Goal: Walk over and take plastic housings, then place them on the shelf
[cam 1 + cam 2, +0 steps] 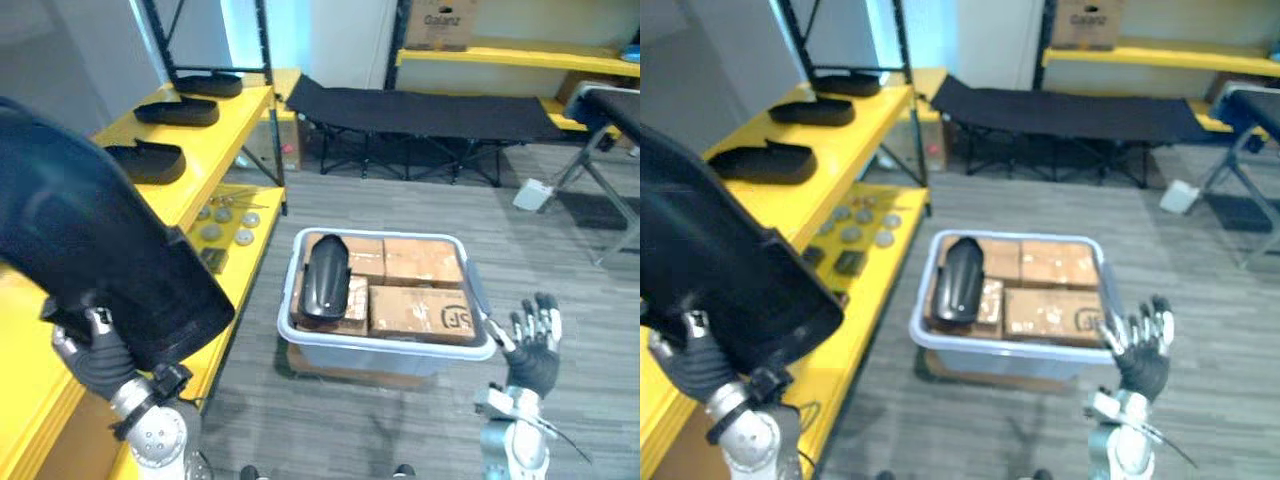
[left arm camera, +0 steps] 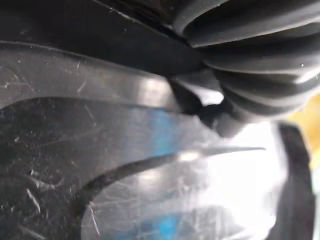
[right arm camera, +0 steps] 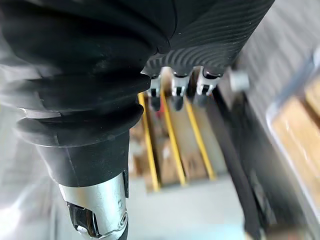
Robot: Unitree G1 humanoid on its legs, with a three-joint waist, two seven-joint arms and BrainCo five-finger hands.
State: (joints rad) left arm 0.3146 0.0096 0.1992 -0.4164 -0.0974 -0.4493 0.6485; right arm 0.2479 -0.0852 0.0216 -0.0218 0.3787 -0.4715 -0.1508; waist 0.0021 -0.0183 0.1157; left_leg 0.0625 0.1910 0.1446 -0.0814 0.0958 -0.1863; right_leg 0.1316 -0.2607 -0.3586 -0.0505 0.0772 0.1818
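Left eye view has the left hand [image 1: 95,362] clamped on the lower edge of a big black housing [image 1: 90,240], long axis slanting up and away from that hand, shelf [image 1: 240,105] just beside it, right hand [image 1: 532,345] spread, empty, farther off by the bin [image 1: 385,345].

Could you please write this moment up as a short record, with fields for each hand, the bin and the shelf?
left hand: carries a large black housing, raised by the yellow shelf
right hand: open, empty, beside the bin's right rim
bin: one smaller housing lying on cardboard boxes
shelf contents: three placed housings in a row
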